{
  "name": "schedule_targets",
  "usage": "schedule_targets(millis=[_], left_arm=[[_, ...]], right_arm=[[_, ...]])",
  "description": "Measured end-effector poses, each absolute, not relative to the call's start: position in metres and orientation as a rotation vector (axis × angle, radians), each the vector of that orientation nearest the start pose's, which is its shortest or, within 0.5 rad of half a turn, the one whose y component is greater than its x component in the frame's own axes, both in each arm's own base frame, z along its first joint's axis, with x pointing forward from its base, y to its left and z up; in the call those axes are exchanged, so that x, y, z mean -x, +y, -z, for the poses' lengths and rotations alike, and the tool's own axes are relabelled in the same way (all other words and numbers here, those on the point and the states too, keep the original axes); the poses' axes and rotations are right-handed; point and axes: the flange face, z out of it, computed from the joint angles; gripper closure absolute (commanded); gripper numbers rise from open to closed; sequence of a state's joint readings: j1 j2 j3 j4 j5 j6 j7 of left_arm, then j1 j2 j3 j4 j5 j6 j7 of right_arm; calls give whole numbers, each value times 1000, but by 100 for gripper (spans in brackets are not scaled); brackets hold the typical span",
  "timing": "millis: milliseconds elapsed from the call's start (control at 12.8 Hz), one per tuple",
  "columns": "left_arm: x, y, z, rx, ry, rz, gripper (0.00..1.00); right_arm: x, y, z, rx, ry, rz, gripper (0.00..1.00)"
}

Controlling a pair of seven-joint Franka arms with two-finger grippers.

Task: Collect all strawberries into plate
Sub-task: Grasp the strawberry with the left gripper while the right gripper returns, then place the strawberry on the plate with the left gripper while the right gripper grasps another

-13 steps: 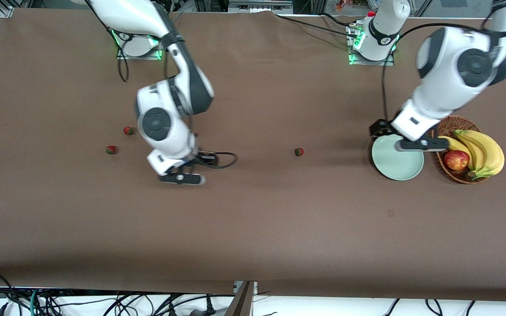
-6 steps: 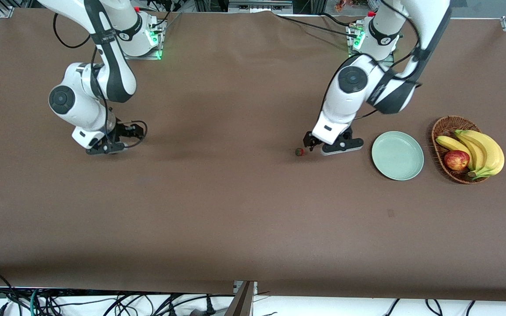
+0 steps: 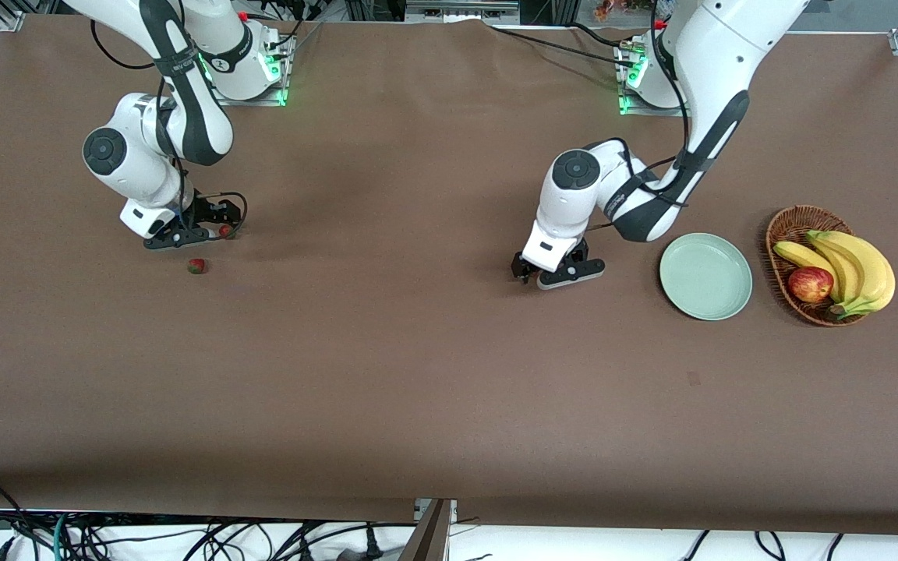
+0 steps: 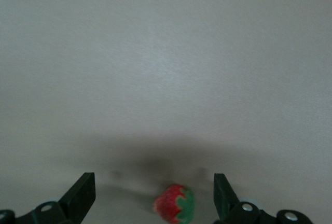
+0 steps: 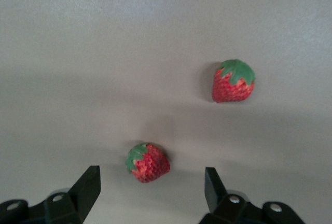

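left gripper (image 3: pixel 525 274) hiding strawberry (image 4: pixel 175 210); right gripper (image 3: pixel 201 234) half-covering another (image 3: pixel 224 231)

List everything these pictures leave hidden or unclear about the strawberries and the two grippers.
- Front view: the strawberry under the left gripper is hidden by that gripper; only the left wrist view shows it.
- Front view: the strawberry at the right gripper is partly covered by the gripper and its cable.
- Left wrist view: that strawberry's lower part is cut off by the picture's edge.
- Both wrist views: only the fingertips show, so finger-to-table contact cannot be told.
- No view shows the far strawberries' undersides.
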State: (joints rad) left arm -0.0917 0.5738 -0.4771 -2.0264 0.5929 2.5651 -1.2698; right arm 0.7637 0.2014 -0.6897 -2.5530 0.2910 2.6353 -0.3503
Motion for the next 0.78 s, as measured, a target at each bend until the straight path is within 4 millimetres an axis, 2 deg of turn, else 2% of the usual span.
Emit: schedule_targets(millis=[235, 313, 392, 549, 627, 705, 784], left_arm=[[-499, -338, -184, 3123, -426, 146, 0], [-497, -340, -182, 3125, -422, 140, 12], [-495, -343, -181, 3127, -423, 132, 30], [-489, -347, -179, 3122, -446, 118, 51], [-487, -348, -178, 3117, -467, 112, 64], [-486, -348, -177, 3113, -477, 107, 75], [-485, -348, -177, 3112, -478, 105, 79]], right_arm=[[-446, 9, -198, 3157, -273, -47, 25], [-445, 8, -194, 3167, -274, -54, 26], [-445, 8, -192, 3169, -279, -57, 27], [-445, 10, -192, 3169, -282, -57, 27], [-445, 10, -192, 3169, -282, -57, 22], [-445, 10, -193, 3169, -283, -56, 15], [-446, 11, -193, 3167, -286, -55, 15]])
